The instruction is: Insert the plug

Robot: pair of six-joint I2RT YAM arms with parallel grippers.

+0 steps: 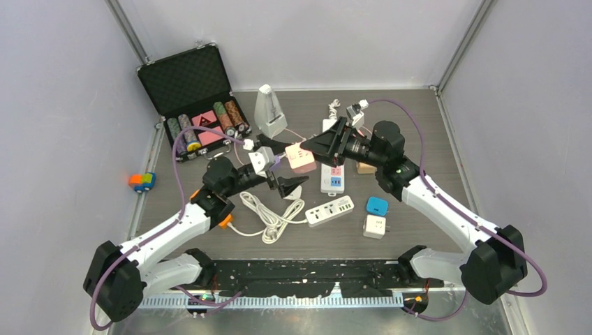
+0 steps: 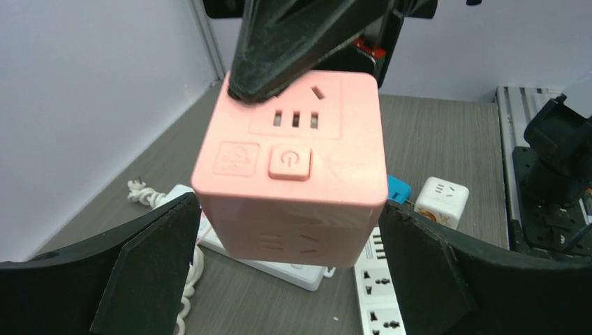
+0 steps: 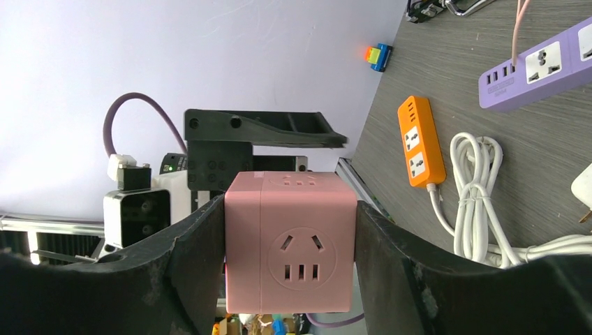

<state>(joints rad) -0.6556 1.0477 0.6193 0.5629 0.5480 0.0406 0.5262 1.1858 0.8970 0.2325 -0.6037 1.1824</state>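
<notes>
While right arm [image 1: 433, 201] clamps cube [image 1: 300, 156], left outstretched

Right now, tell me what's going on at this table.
The right gripper holds a pink cube socket in the air, clamped on two opposite sides. The left gripper is wide open right by the cube, a finger on either side, gripping nothing. Neither gripper holds a plug; a coiled white cable lies on the table below.
</notes>
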